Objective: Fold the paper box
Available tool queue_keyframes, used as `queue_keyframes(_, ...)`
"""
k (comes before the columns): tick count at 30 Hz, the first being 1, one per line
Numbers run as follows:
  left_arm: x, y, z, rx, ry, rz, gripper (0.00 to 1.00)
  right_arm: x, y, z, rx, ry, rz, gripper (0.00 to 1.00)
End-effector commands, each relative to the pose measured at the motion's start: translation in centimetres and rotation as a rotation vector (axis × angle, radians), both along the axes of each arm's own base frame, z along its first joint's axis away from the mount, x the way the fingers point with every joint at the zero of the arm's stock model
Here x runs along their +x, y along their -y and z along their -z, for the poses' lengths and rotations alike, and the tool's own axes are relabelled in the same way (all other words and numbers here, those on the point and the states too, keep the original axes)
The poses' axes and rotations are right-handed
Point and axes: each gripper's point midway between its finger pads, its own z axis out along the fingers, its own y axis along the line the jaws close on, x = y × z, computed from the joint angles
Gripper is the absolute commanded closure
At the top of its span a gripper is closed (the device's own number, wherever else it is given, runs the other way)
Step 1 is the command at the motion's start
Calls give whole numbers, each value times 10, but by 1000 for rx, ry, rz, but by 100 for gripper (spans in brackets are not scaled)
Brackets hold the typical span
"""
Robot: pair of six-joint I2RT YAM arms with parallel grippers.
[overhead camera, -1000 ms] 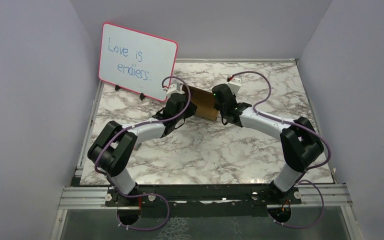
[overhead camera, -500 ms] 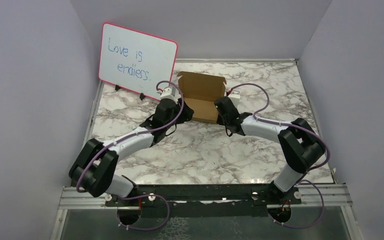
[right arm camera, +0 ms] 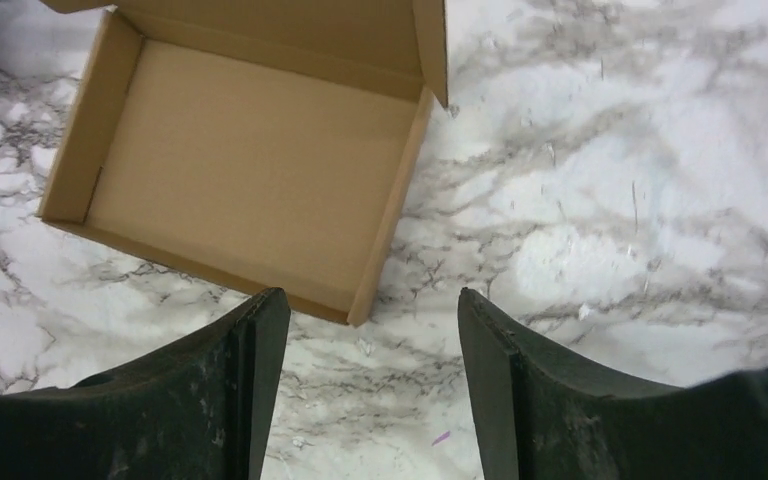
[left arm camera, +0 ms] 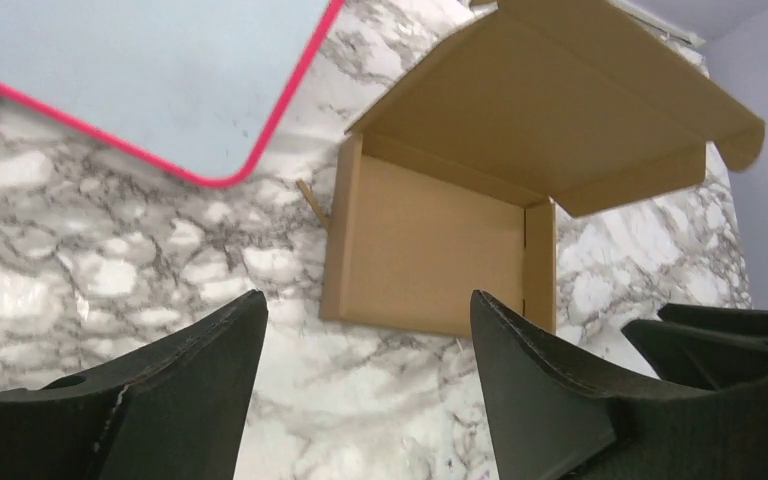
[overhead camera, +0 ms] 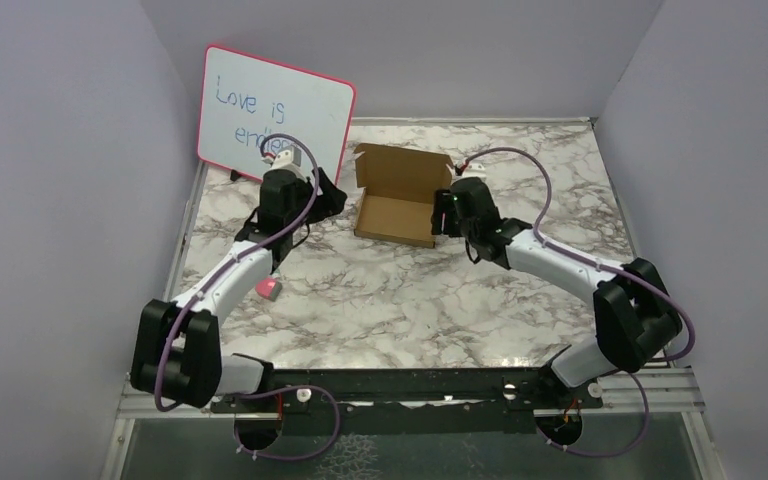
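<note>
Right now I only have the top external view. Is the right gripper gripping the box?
Observer: No. The right wrist view shows the right gripper open, with the near corner of the paper box in the gap, unclamped.
Operator: Left one?
Observer: The left gripper is open too. Its wrist view shows the box's near wall in the gap, nothing gripped.
Operator: Anything in the tray?
Observer: No, the right wrist view shows only bare cardboard inside.
</note>
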Motion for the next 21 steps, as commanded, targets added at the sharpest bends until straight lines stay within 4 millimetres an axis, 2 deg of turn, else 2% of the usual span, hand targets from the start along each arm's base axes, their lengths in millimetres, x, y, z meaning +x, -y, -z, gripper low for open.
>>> queue_keyframes(1, 28, 5, -10, 64, 14, 154, 23, 18, -16, -49, -26, 101, -278, 35)
queue_keyframes(3, 45, 4, -15, 117, 29, 234, 23, 29, -11, -57, 13, 54, -359, 37)
queue_keyframes(6, 70, 1, -24, 219, 65, 312, 23, 47, 6, -67, 15, 46, -423, 25)
queue_keyframes(8, 84, 4, -37, 283, 119, 380, 23, 57, 16, -76, -28, 68, -430, 19)
queue_keyframes(12, 101, 6, -42, 414, 173, 517, 23, 67, 20, -90, -72, 103, -542, 17)
queue_keyframes(15, 106, 17, -44, 450, 193, 647, 25, 76, 20, -82, -122, 48, -618, 21)
queue_keyframes(21, 114, 28, -45, 504, 256, 803, 30, 90, 11, -65, -151, -63, -717, 38)
